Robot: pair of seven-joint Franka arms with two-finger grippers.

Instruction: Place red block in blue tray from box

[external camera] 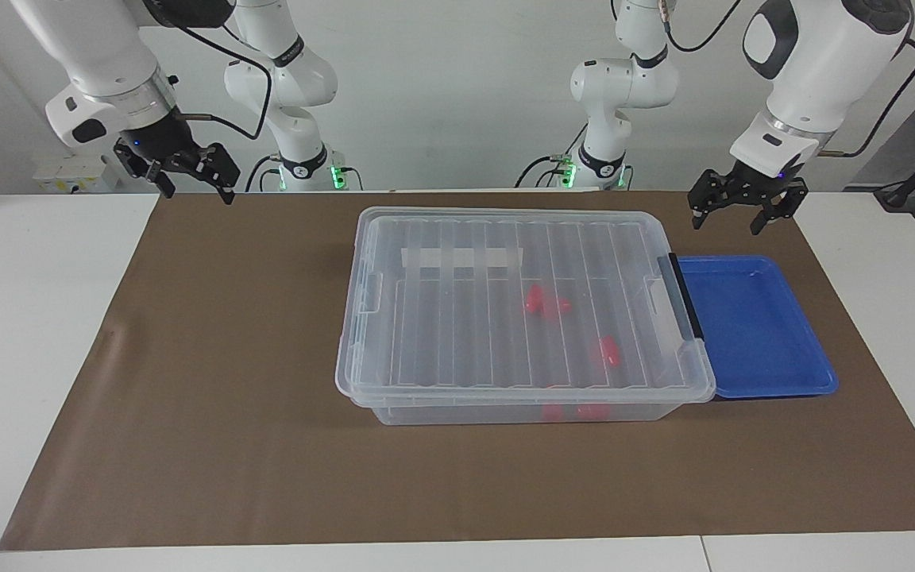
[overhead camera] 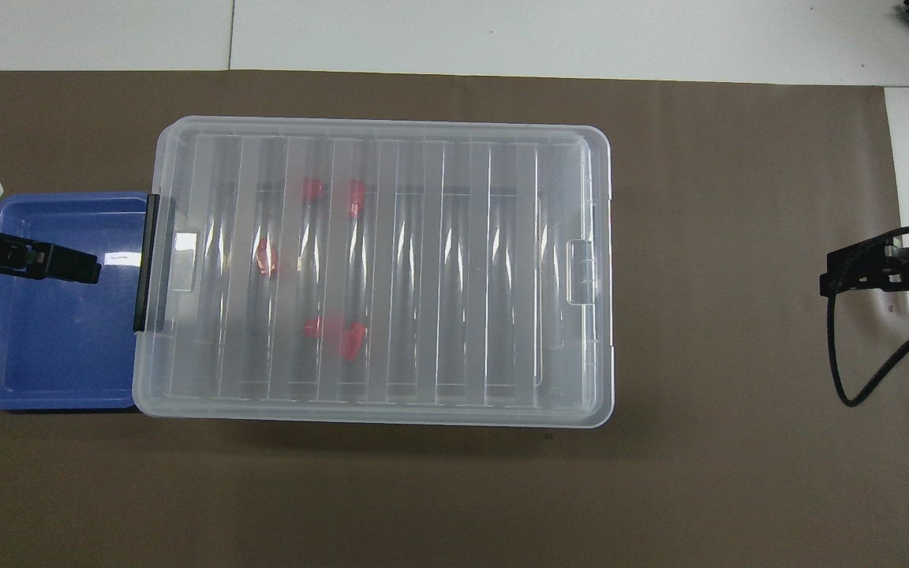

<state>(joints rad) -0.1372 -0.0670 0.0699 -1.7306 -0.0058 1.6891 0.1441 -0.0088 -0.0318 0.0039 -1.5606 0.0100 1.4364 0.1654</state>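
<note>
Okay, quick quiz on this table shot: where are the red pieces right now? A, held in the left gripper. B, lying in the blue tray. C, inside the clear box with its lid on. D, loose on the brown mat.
C: the red pieces show through the ribbed lid of the closed box, while the blue tray beside it holds nothing.

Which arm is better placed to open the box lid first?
Left, probably. The left gripper hangs open over the blue tray, beside the box and its black handle. The right gripper waits open above the mat, away from the box.
</note>
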